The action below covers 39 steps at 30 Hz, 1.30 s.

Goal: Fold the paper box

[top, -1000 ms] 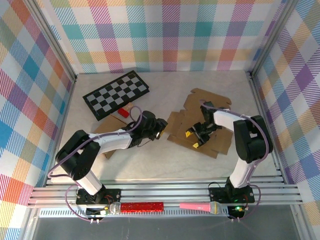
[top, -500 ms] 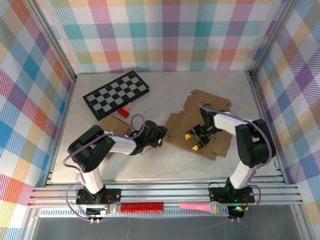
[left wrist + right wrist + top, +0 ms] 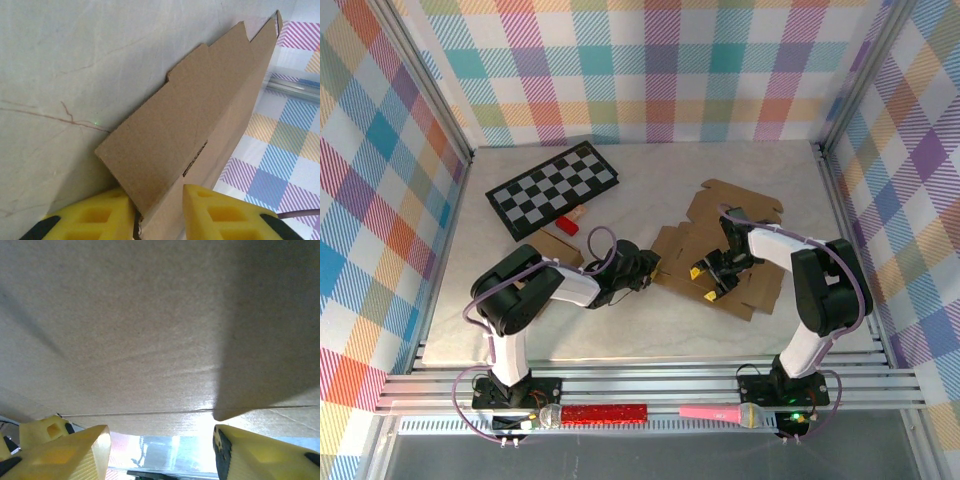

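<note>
The paper box (image 3: 732, 205) is a flat brown cardboard blank lying right of the table's middle, with its flaps spread out. My left gripper (image 3: 648, 268) is at the blank's left edge. In the left wrist view the yellow fingers (image 3: 95, 220) are around a raised flap of the box (image 3: 200, 115), and the gripper (image 3: 160, 220) is closing on it. My right gripper (image 3: 710, 280) rests over the blank's middle. In the right wrist view its gripper (image 3: 160, 445) stands about half open, with the cardboard (image 3: 150, 330) close above and nothing between the fingers.
A folded chessboard (image 3: 553, 187) lies at the back left, with a red block (image 3: 567, 224) beside it. Another cardboard piece (image 3: 552, 247) sits under the left arm. A red tube (image 3: 605, 412) and a pink microphone (image 3: 720, 412) lie on the front rail.
The left arm has swung its elbow right and its gripper has slid right and nearer onto the box's left flap. The right gripper stayed almost in place on the cardboard.
</note>
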{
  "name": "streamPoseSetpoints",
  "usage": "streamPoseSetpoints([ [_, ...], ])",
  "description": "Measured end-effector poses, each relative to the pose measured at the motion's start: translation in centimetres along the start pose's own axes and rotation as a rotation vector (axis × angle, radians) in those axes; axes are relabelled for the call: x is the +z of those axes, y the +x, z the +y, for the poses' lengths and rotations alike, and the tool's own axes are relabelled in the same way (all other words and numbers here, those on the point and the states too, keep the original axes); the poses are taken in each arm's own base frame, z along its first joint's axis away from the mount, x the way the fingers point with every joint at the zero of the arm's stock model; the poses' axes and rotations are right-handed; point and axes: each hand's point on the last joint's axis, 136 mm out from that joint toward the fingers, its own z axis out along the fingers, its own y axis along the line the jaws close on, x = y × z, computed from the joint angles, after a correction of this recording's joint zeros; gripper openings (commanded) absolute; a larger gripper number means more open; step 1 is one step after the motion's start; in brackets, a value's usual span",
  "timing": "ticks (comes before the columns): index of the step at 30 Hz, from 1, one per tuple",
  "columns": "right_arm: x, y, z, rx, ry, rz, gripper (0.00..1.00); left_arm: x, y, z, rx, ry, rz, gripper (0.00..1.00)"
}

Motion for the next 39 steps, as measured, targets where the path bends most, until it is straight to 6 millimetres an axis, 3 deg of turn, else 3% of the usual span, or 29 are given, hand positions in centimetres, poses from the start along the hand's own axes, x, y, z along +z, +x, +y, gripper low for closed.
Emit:
streamPoseSetpoints([
  [3,-0.1,0.0,0.0,-0.001,-0.002,-0.001,0.56,0.3,-0.2,0.1,0.006,0.008,-0.011,0.15],
  [5,-0.2,0.1,0.0,-0.003,-0.005,-0.002,0.56,0.5,-0.5,0.3,0.008,0.009,-0.024,0.02],
  [8,-1.0,0.3,-0.1,-0.013,-0.020,-0.037,0.58,0.6,-0.8,0.2,-0.001,0.023,-0.044,0.00],
  [11,-3.8,1.3,0.2,-0.041,-0.101,-0.134,0.64,0.6,-1.2,-0.4,-0.012,0.048,-0.068,0.00],
  [14,-7.3,3.7,0.9,-0.061,-0.257,-0.222,0.72,0.1,-1.7,-1.4,-0.052,0.078,-0.102,0.00],
  [16,-8.5,5.3,1.0,-0.058,-0.362,-0.247,0.74,-0.6,-1.8,-2.9,-0.084,0.117,-0.124,0.00],
  [19,-8.2,6.3,0.3,-0.005,-0.417,-0.253,0.77,-1.9,-1.7,-5.2,-0.133,0.183,-0.143,0.00],
  [22,-7.3,5.5,-0.2,0.076,-0.426,-0.284,0.78,-2.7,-1.3,-6.6,-0.175,0.226,-0.157,0.00],
  [30,-8.5,3.5,3.1,0.194,-0.584,-0.363,0.67,-3.0,-0.7,-6.5,-0.245,0.234,-0.182,0.00],
  [36,-7.7,2.6,3.5,0.230,-0.577,-0.378,0.61,-3.2,-0.5,-7.2,-0.269,0.252,-0.183,0.00],
  [39,-7.8,2.6,3.7,0.230,-0.585,-0.379,0.53,-3.4,-0.5,-7.7,-0.272,0.265,-0.183,0.00],
])
